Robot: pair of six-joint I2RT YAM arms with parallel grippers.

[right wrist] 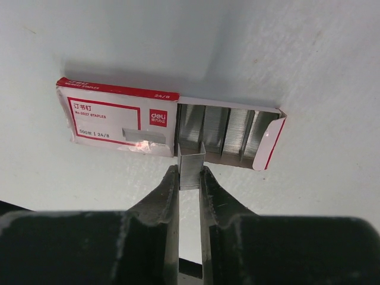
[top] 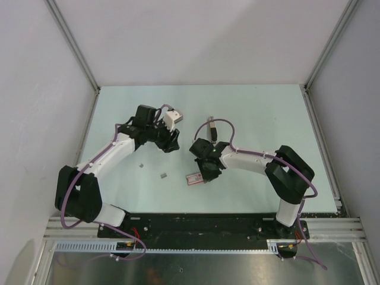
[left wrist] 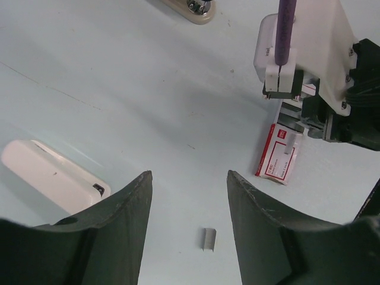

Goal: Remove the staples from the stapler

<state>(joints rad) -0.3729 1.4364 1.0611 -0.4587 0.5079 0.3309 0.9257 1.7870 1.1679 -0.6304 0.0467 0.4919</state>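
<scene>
Right hand (right wrist: pixel 190 178) nearly closed, pinching short grey metal staple strip (right wrist: pixel 191 159) at open red-and-white cardboard staple box (right wrist: pixel 113 116). Left hand (left wrist: pixel 189 178) half open, empty, slim white oblong stapler (left wrist: pixel 53 175) on pale surface (left wrist: pixel 119 89) beside it. Loose grey staple piece (left wrist: pixel 208 238) lies nearby. Unloading looks only partly done.

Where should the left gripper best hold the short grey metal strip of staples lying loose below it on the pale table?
Pinch the short grey metal strip of staples across its two long sides, coming straight down from above. It lies flat on the pale table, lengthwise in the gap of the open left gripper, so probably no turning is needed.
</scene>
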